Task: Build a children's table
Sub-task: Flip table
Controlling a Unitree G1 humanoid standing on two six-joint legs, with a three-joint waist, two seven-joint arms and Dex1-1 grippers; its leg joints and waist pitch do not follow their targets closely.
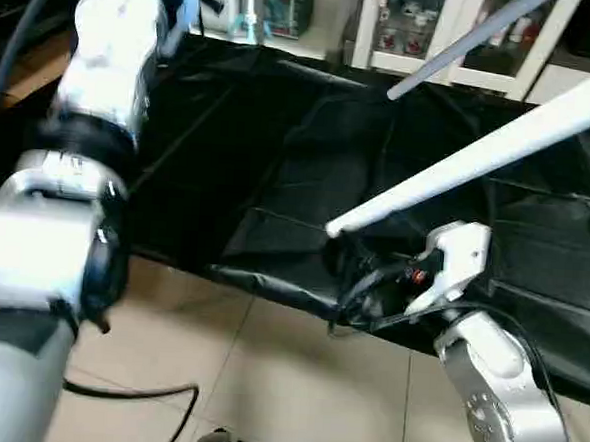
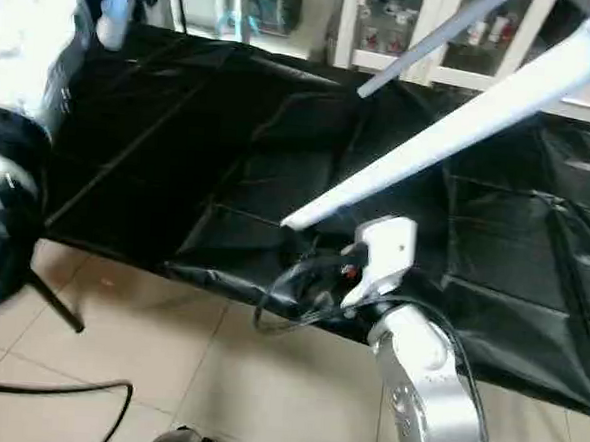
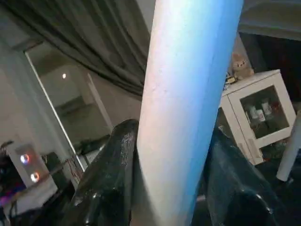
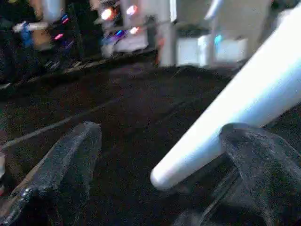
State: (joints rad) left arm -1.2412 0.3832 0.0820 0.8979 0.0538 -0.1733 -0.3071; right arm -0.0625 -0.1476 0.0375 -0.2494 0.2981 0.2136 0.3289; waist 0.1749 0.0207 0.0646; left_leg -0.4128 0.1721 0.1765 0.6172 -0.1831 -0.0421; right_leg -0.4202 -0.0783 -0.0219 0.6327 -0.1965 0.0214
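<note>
The left gripper [image 3: 164,188] pinches one white leg [image 3: 188,94], while the right gripper [image 4: 155,183], jaws spread wide, has a second leg [image 1: 500,143] slanting up from its tip between them, above the black tabletop's [image 1: 277,180] near edge.

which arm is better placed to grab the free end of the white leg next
Right, likely. The right gripper has its jaws wide open around the leg's narrow tip. The left gripper is already clamped on another leg.

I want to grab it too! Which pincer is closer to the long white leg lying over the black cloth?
Right pincer: the long white plastic tube leg ends between its open fingers. Left pincer grips another leg.
</note>
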